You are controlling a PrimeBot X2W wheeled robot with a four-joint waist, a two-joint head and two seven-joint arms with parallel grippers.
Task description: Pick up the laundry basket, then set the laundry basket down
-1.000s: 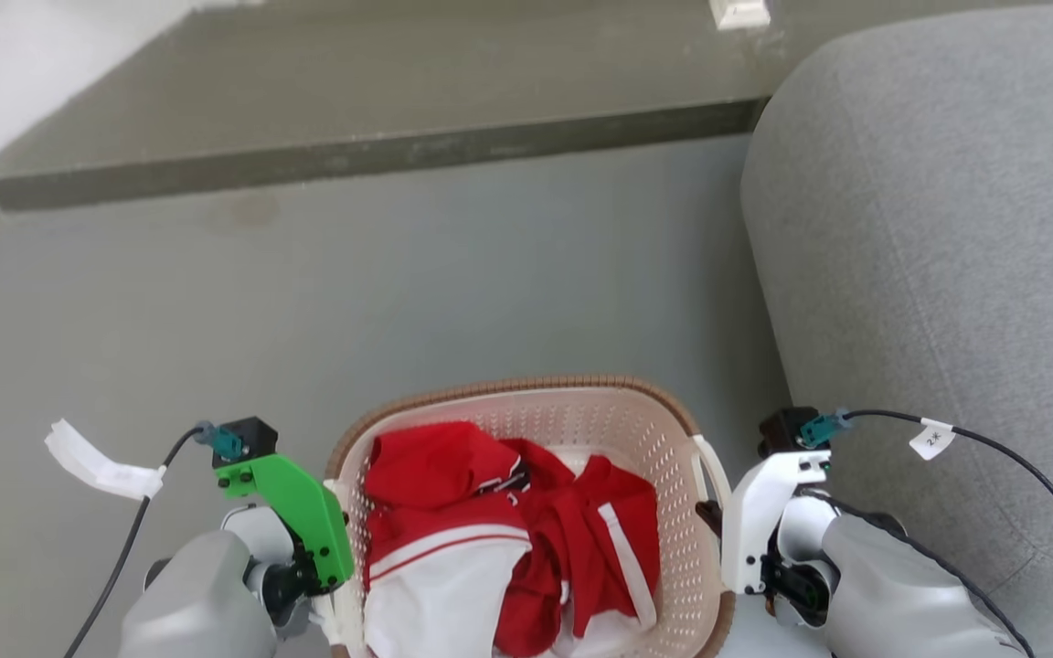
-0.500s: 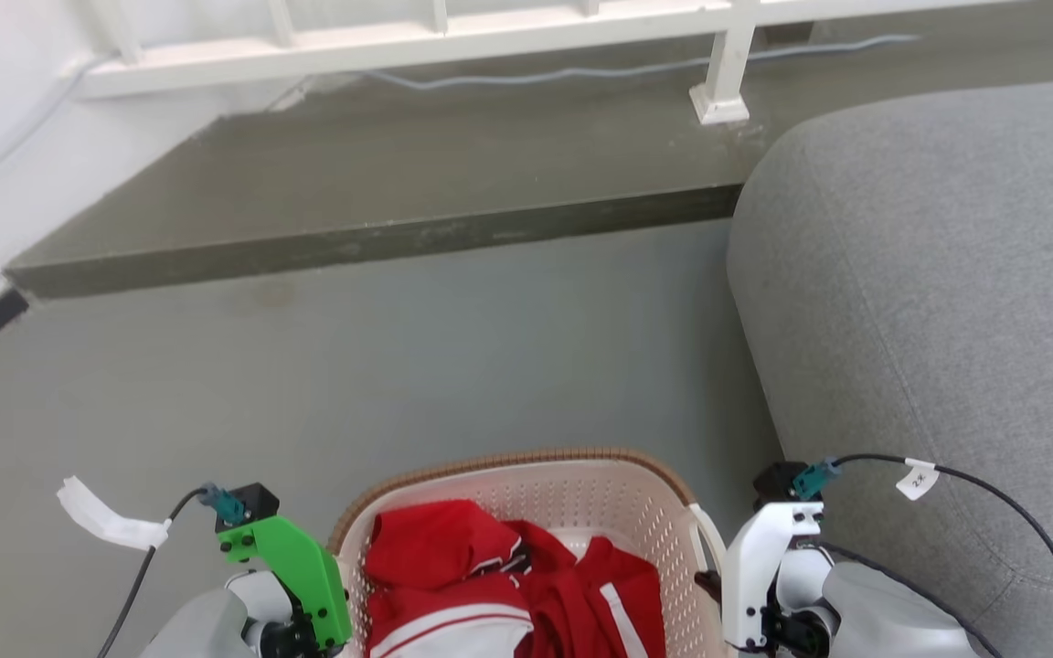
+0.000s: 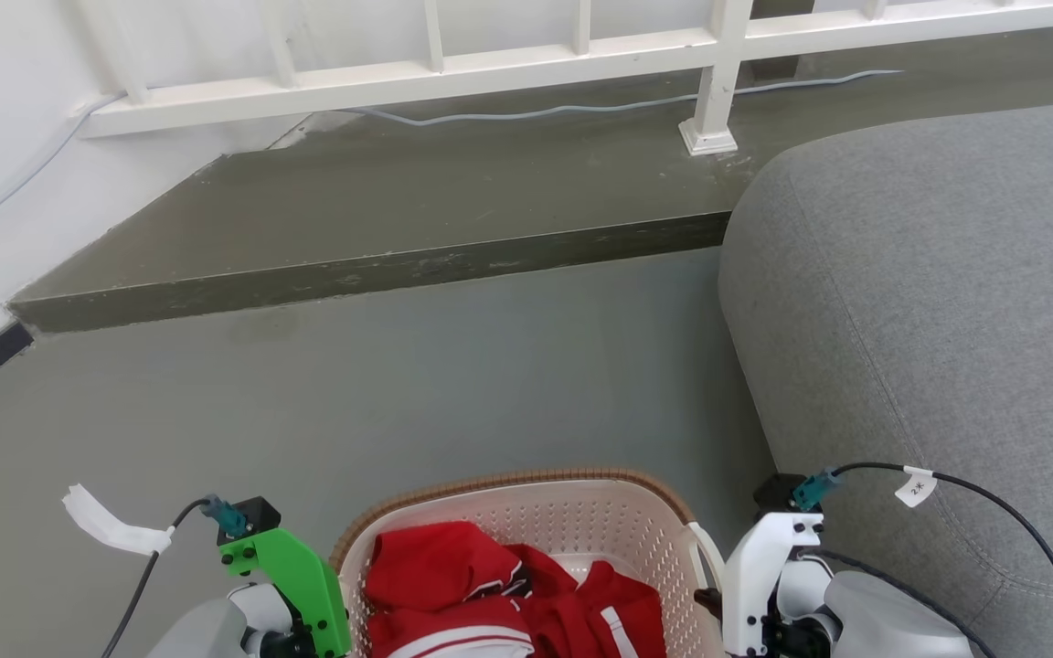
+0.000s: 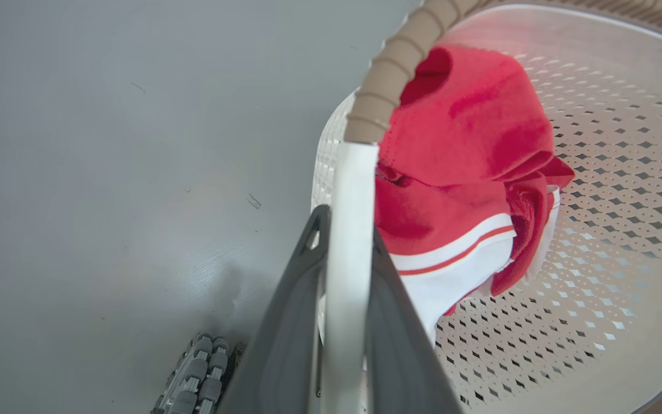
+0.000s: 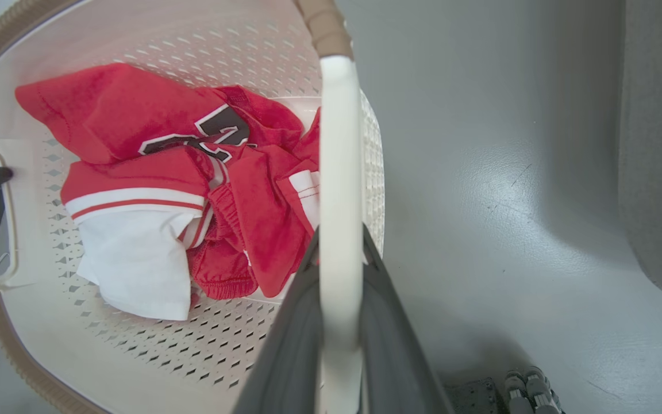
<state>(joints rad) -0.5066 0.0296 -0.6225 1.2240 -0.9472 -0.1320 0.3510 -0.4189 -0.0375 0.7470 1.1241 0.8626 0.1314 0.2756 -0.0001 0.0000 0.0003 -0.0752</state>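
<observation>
The laundry basket point(image 3: 508, 482), cream and perforated with a brown woven-look rim, sits at the bottom middle of the head view, between my two arms. Red and white clothes point(image 3: 481, 585) lie inside it. In the left wrist view my left gripper point(image 4: 345, 224) is shut on the basket's white side handle point(image 4: 349, 184), one dark finger on each side. My right gripper point(image 5: 339, 244) is shut the same way on the opposite white handle point(image 5: 338, 144). Grey floor shows below the basket's wall in both wrist views, with a shadow on it. The basket's base is hidden.
A grey sofa point(image 3: 929, 302) stands close on the right, next to my right arm. Ahead, a raised dark step point(image 3: 380, 219) carries a white railing point(image 3: 490, 68) and a cable point(image 3: 581, 108). A white wall runs along the left. My base's wheel point(image 4: 193, 374) is below.
The whole head picture has shifted down, so the camera has moved: the railing has come into view, and the basket and arms sit lower. Both grippers keep their hold on the handles.
</observation>
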